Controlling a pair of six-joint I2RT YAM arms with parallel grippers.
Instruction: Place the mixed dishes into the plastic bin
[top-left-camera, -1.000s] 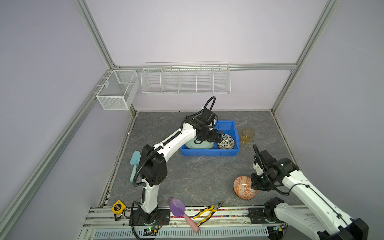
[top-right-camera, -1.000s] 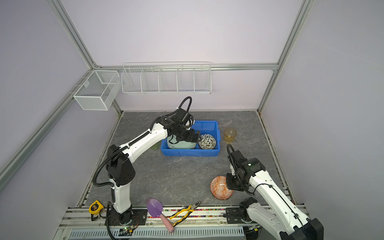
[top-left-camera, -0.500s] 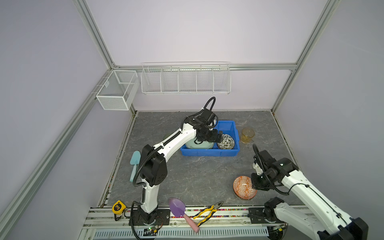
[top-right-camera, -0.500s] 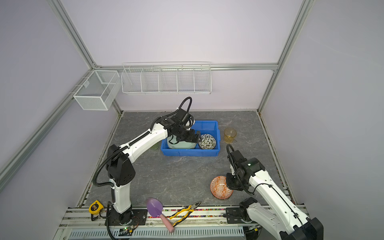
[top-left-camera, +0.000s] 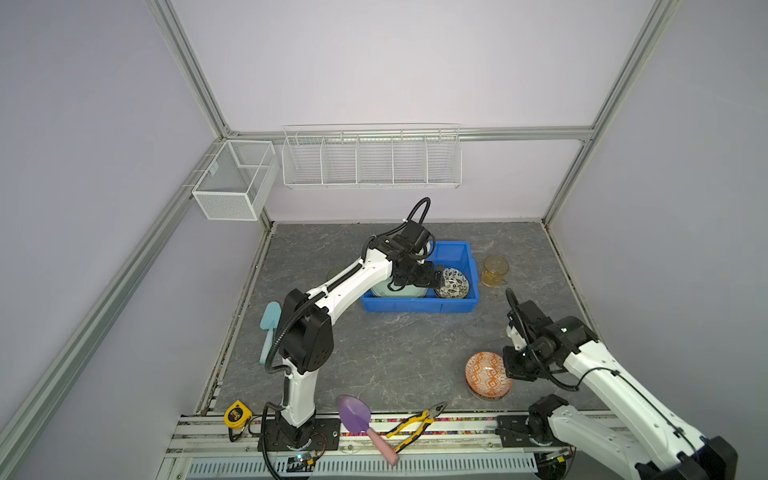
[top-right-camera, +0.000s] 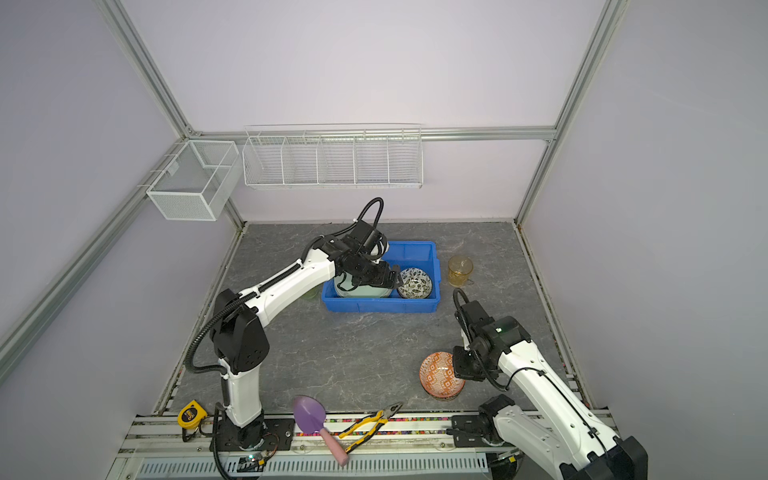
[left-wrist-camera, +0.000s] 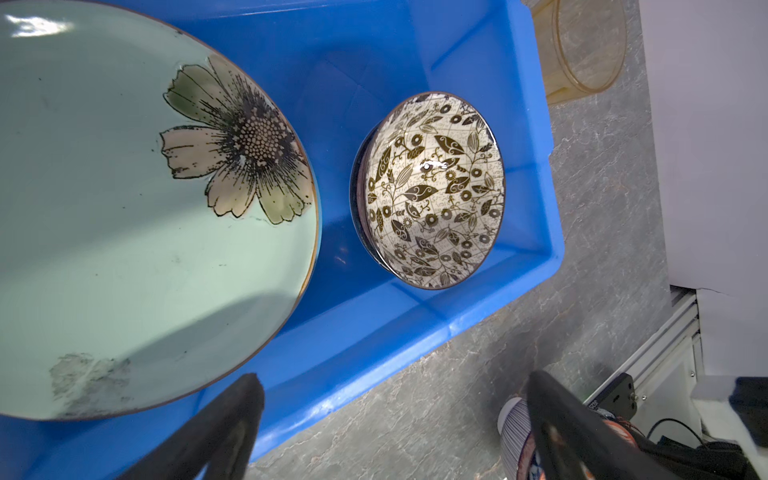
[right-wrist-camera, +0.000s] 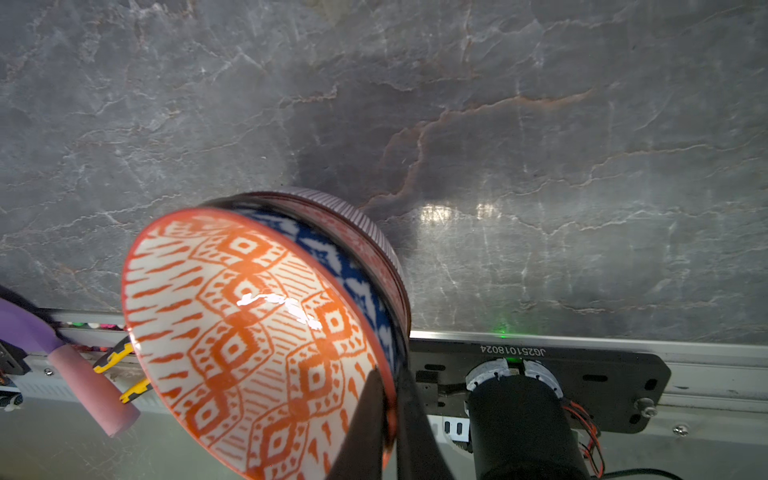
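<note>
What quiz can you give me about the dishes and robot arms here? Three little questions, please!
1. How many dishes can you see in the blue bin?
2. True or false: the amber tumbler stands inside the bin.
3. The right jaws pinch: A) the purple trowel B) the orange bowl C) the pliers.

Key
1. Two: the flower plate and the leaf bowl.
2. False. It stands outside, beside the bin.
3. B, at its rim.
</note>
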